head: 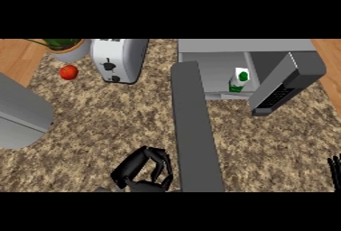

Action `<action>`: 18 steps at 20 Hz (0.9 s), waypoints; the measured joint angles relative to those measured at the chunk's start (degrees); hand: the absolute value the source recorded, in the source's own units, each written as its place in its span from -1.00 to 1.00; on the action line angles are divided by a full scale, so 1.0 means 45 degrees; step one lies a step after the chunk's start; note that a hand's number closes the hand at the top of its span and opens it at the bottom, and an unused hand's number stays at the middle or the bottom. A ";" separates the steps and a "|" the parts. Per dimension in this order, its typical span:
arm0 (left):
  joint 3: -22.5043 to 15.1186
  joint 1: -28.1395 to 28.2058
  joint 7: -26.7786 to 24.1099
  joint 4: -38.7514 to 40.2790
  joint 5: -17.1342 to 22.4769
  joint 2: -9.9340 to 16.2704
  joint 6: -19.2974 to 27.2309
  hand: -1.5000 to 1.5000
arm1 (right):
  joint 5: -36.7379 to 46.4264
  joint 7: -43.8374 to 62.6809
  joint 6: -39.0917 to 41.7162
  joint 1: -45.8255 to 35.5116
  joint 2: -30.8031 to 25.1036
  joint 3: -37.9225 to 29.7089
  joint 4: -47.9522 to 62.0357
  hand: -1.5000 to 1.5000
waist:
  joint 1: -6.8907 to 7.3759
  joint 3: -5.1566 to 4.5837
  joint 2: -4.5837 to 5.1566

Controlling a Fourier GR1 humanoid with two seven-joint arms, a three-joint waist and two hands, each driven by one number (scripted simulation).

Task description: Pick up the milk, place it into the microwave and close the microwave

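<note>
Left hand (pixel 143 171): we see it low in the head view, left of centre, over the speckled tabletop (pixel 106 117); its black fingers are curled inward and we find nothing inside them.
Left hand and door: the hand sits just beside the lower end of the long dark microwave door (pixel 193 131); we cannot tell whether they touch.
Right hand (pixel 335 169): we see only dark fingertips at the right edge, pointing up, well apart from everything else; we cannot tell whether it is spread or closed.
Microwave door: it is swung open and runs from the microwave down toward the lower edge.
Microwave (pixel 253 47): it stands at the top right, its pale cavity open toward us, with a dark panel (pixel 286 83) angled out at its right side.
Milk (pixel 240 80): the white carton with green marking stands upright inside the cavity, near the front edge, well apart from both hands.
Toaster (pixel 118 59): we see it at the top, left of the microwave.
Tomato (pixel 68 72): the red fruit lies left of the toaster.
Plant pot (pixel 66 48): it stands just above the tomato, green leaves showing.
Grey object (pixel 20 115): a large rounded shape lies at the left edge.
</note>
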 measured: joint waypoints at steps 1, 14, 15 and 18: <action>-0.0211 -0.0314 0.0295 0.0302 -0.0017 -0.0003 -0.0180 1.00 | -0.0030 0.0047 0.0068 0.0049 -0.0096 0.0007 -0.0037 -1.00 | -0.0020 0.0002 0.0003; -0.5277 -0.3361 -0.0025 0.3828 0.2277 0.0024 0.2662 1.00 | -0.0465 0.0283 0.0791 -0.0078 -0.0848 0.0314 -0.0880 -1.00 | -0.0373 -0.0024 0.0050; -0.5637 -0.3513 -0.0102 0.3922 0.2649 0.0060 0.3092 1.00 | -0.0476 0.0276 0.0830 -0.0052 -0.0832 0.0390 -0.0976 -1.00 | -0.0423 -0.0026 0.0061; -0.6418 -0.3997 -0.0389 0.4176 0.3775 0.0172 0.4135 1.00 | -0.0591 0.0452 0.0953 -0.0182 -0.0842 0.0636 -0.1504 -1.00 | -0.0617 -0.0035 0.0112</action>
